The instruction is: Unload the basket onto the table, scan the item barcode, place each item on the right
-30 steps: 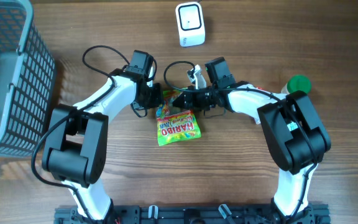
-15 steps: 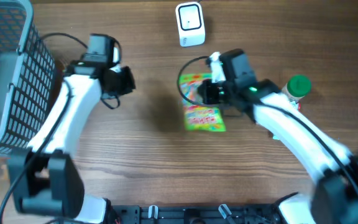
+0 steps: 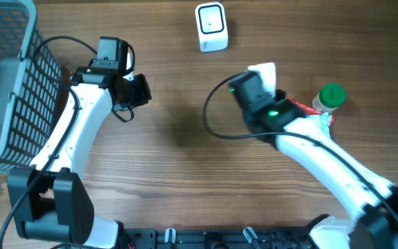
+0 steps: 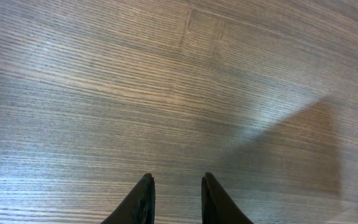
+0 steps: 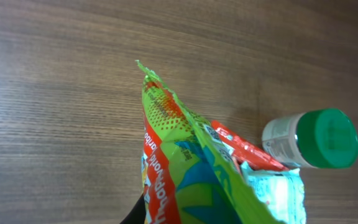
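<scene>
The item is a green and red Haribo candy bag (image 5: 182, 155), which my right gripper (image 3: 259, 78) holds up above the table, shut on its lower end. Only one dark finger (image 5: 139, 213) shows beside the bag. From overhead the wrist covers most of the bag, and a pale part of the gripper sticks out toward the white scanner (image 3: 211, 26) at the table's far edge. My left gripper (image 4: 176, 180) hovers over bare wood at the left, jaws a little apart with nothing between them.
A green-capped bottle (image 3: 332, 95) stands at the right with a red packet (image 3: 298, 108) and a pale blue packet (image 5: 278, 193) beside it. A grey wire basket (image 3: 5, 83) fills the far left. A black cable (image 3: 216, 124) loops over the right arm.
Both grippers were at the bag on the table. The left gripper has let go and swung away left. The right gripper has lifted the bag and turned it toward the scanner.
</scene>
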{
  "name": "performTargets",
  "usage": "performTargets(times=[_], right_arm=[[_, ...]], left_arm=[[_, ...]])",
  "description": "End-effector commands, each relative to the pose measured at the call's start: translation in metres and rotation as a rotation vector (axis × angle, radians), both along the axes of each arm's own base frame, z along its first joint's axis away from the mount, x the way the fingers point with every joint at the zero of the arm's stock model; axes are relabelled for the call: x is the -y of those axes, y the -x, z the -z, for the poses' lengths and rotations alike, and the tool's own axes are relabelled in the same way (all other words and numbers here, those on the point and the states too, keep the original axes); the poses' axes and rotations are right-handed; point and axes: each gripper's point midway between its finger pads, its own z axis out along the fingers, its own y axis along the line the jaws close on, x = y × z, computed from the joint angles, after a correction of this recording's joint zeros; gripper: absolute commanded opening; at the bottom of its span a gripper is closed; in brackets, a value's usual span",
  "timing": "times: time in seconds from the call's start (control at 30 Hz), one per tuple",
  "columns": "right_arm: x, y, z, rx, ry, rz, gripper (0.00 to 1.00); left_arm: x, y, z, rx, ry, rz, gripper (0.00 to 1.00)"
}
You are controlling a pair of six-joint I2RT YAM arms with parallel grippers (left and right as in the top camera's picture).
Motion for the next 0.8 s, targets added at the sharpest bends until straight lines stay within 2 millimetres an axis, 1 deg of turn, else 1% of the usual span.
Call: performTargets(times=[0.0,0.03,0.07,0.17,0.23,0.33,0.37,0.4,0.43,0.47,0.5,0.53,0.57,0.63,0.67,0.73,0.77], right_arm=[[-0.014,-0.004,0.013,0.090,0.160,0.041,0.04],[-0.026,-0.004,0.023,0.092,0.177,0.019,0.04],[-0.042,-0.004,0.038,0.093,0.205,-0.019,0.04],[-0.063,-0.002,0.056,0.116,0.261,-0.069,0.04],[-0.078,0.000,0.065,0.133,0.267,-0.100,0.04],[-0.112,0.009,0.081,0.119,0.180,-0.174,0.05],[-0.126,0.012,0.086,0.098,0.121,-0.206,0.09],[-0.137,0.015,0.090,0.080,0.073,-0.231,0.17],[-0.150,0.019,0.094,0.053,0.009,-0.264,0.22],[-0.166,0.023,0.096,0.024,-0.066,-0.303,0.30],[-0.173,0.025,0.097,0.008,-0.097,-0.328,0.43],[-0.183,0.026,0.092,-0.011,-0.133,-0.366,0.56],[-0.188,0.026,0.086,-0.017,-0.160,-0.383,0.58],[-0.197,0.024,0.067,-0.024,-0.232,-0.412,0.74],[-0.200,0.024,0.058,-0.026,-0.264,-0.423,0.78],[-0.208,0.025,0.033,-0.036,-0.356,-0.480,0.79],[-0.207,0.025,0.020,-0.037,-0.404,-0.488,0.79]], left_arm=[[0.000,0.002,0.004,-0.019,-0.005,-0.007,0.22],[-0.001,0.003,0.004,-0.024,-0.006,-0.008,0.22],[-0.001,0.004,0.005,-0.028,-0.007,-0.008,0.22],[-0.001,0.005,0.005,-0.032,-0.007,-0.008,0.22],[-0.001,0.005,0.005,-0.032,-0.007,-0.008,0.22],[-0.001,0.005,0.005,-0.031,-0.007,-0.008,0.23],[-0.001,0.005,0.005,-0.032,-0.007,-0.008,0.23],[-0.001,0.005,0.005,-0.032,-0.007,-0.008,0.24],[-0.001,0.005,0.005,-0.032,-0.007,-0.008,0.25],[-0.001,0.005,0.005,-0.032,-0.007,-0.008,0.27],[-0.001,0.005,0.005,-0.032,-0.008,-0.008,0.29],[-0.001,0.005,0.005,-0.032,-0.008,-0.008,0.30],[-0.001,0.005,0.005,-0.032,-0.008,-0.008,0.32],[-0.001,0.005,0.005,-0.032,-0.008,-0.008,0.34],[-0.001,0.005,0.005,-0.031,-0.008,-0.008,0.35],[-0.001,0.005,0.005,-0.031,-0.008,-0.008,0.37],[-0.001,0.005,0.005,-0.032,-0.007,-0.008,0.38]])
